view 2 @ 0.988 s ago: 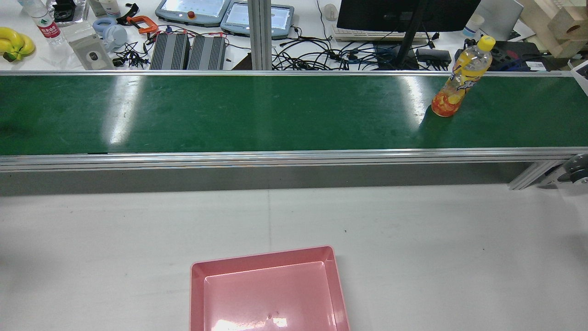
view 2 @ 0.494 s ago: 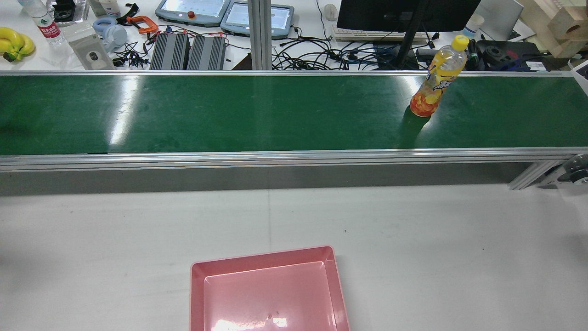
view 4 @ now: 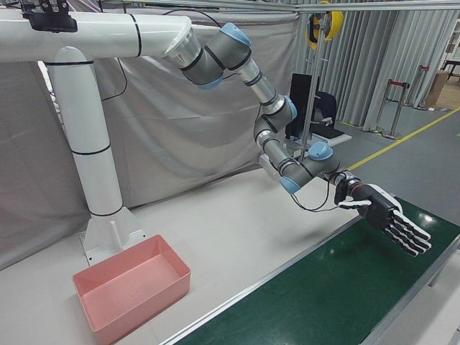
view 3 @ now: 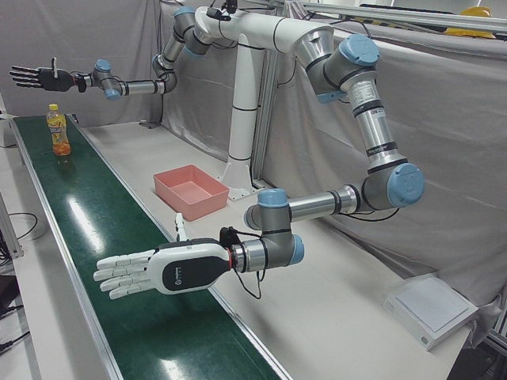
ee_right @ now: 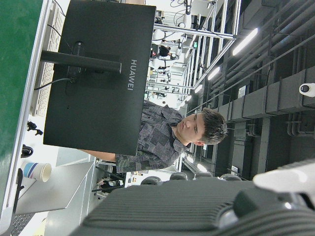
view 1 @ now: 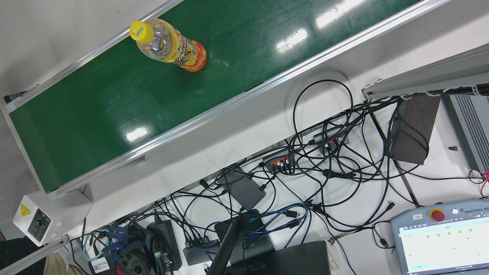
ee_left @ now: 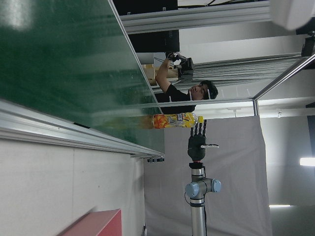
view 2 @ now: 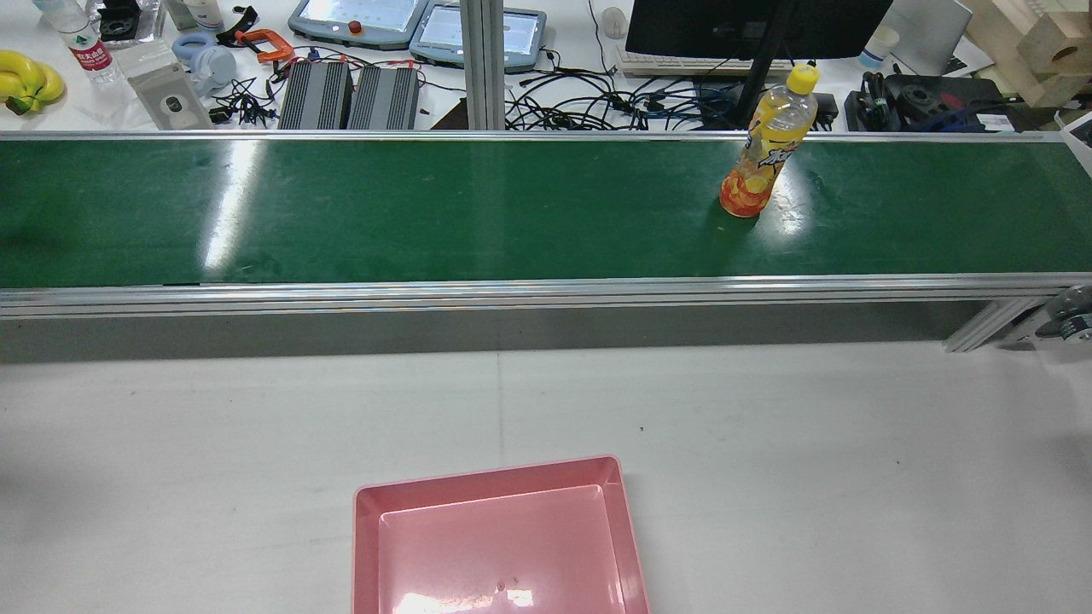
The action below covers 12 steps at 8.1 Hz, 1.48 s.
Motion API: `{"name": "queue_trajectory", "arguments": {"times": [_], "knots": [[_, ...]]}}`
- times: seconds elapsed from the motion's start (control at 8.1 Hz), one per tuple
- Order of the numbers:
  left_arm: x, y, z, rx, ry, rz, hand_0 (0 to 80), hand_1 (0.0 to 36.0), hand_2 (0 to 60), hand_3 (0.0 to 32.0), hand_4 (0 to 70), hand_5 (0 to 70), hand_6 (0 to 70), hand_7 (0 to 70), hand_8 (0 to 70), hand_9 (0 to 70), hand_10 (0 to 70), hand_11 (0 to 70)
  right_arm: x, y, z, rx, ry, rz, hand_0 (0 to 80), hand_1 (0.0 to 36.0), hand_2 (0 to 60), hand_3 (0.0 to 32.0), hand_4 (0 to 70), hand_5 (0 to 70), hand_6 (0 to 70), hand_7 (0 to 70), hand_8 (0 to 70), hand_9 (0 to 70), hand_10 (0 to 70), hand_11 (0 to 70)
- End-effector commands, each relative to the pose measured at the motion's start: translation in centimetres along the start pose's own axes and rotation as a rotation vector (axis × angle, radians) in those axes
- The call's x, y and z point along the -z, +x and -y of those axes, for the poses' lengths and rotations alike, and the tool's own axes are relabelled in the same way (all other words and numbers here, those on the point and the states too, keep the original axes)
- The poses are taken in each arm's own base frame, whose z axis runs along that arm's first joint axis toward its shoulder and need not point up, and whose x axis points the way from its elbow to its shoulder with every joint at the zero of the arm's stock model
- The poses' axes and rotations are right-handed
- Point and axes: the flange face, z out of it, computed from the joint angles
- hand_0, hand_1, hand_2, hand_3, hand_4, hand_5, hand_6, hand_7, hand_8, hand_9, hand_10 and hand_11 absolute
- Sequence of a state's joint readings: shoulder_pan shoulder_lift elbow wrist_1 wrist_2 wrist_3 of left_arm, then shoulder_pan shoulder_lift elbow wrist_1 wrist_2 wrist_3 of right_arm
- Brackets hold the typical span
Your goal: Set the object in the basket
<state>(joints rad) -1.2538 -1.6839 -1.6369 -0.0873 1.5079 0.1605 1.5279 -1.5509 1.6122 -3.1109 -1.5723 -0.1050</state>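
Note:
A yellow-capped orange drink bottle (view 2: 763, 153) stands upright on the green conveyor belt (view 2: 426, 213), toward the right in the rear view. It also shows in the front view (view 1: 174, 46), the left-front view (view 3: 57, 131) and the left hand view (ee_left: 174, 120). The pink basket (view 2: 486, 477) sits empty on the white table, also in the left-front view (view 3: 178, 198) and the right-front view (view 4: 144, 302). My right hand (view 3: 36, 77) is open, raised beyond and above the bottle. My left hand (view 3: 150, 273) is open and empty over the belt, far from the bottle, also in the right-front view (view 4: 384, 215).
The belt has an aluminium rail (view 2: 512, 294) between it and the white table (view 2: 768, 469). Beyond the belt lie cables (view 1: 324, 152), a monitor (view 2: 751, 26) and teach pendants (view 2: 358, 17). A person (ee_right: 172, 132) sits behind the monitor.
The bottle has travelled leftward along the belt in the rear view, still upright. The basket has not moved.

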Motion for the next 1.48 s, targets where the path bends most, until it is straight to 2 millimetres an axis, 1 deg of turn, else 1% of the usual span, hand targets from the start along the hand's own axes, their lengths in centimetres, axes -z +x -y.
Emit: {"name": "queue_trajectory", "arguments": {"times": [0.0, 0.49, 0.86, 1.11, 1.23, 1.36], "knots": [[-0.13, 0.02, -0.39, 0.002, -0.008, -0.001, 58.4, 10.3, 0.0, 1.4, 0.0, 0.0, 0.0, 0.0, 0.0, 0.0, 0.0, 0.0, 0.0, 0.0, 0.0, -0.001, 0.0, 0.0, 0.0, 0.0, 0.0, 0.0, 0.0, 0.0, 0.0, 0.0, 0.0, 0.0, 0.0, 0.0], [-0.3, 0.12, -1.06, 0.002, -0.022, -0.003, 58.6, 10.4, 0.0, 1.2, 0.0, 0.7, 0.0, 0.0, 0.0, 0.0, 0.0, 0.0, 0.0, 0.0, 0.0, -0.001, 0.0, 0.0, 0.0, 0.0, 0.0, 0.0, 0.0, 0.0, 0.0, 0.0, 0.0, 0.0, 0.0, 0.0], [-0.24, 0.18, -0.89, -0.012, -0.017, -0.004, 58.6, 10.3, 0.0, 0.8, 0.0, 1.6, 0.0, 0.0, 0.0, 0.0, 0.0, 0.0, 0.0, 0.0, 0.0, 0.001, 0.0, 0.0, 0.0, 0.0, 0.0, 0.0, 0.0, 0.0, 0.0, 0.0, 0.0, 0.0, 0.0, 0.0], [-0.12, 0.21, -0.54, -0.067, -0.002, -0.001, 58.6, 10.3, 0.0, 0.4, 0.0, 2.9, 0.0, 0.0, 0.0, 0.0, 0.0, 0.0, 0.0, 0.0, 0.0, 0.001, 0.0, 0.0, 0.0, 0.0, 0.0, 0.0, 0.0, 0.0, 0.0, 0.0, 0.0, 0.0, 0.0, 0.0], [-0.13, 0.3, -0.5, -0.067, -0.004, -0.005, 58.5, 10.2, 0.0, 0.0, 0.0, 5.0, 0.0, 0.0, 0.0, 0.0, 0.0, 0.0, -0.02, -0.01, -0.07, 0.001, -0.001, 0.0, 0.0, 0.0, 0.0, 0.0, 0.0, 0.0, 0.0, 0.0, 0.0, 0.0, 0.0, 0.0], [-0.78, 0.15, -0.96, -0.063, -0.02, -0.003, 58.4, 10.3, 0.0, 0.0, 0.0, 6.2, 0.0, 0.0, 0.0, 0.0, 0.0, 0.0, 0.0, 0.0, 0.0, -0.001, 0.0, 0.0, 0.0, 0.0, 0.0, 0.0, 0.0, 0.0, 0.0, 0.0, 0.0, 0.0, 0.0, 0.0]]}}
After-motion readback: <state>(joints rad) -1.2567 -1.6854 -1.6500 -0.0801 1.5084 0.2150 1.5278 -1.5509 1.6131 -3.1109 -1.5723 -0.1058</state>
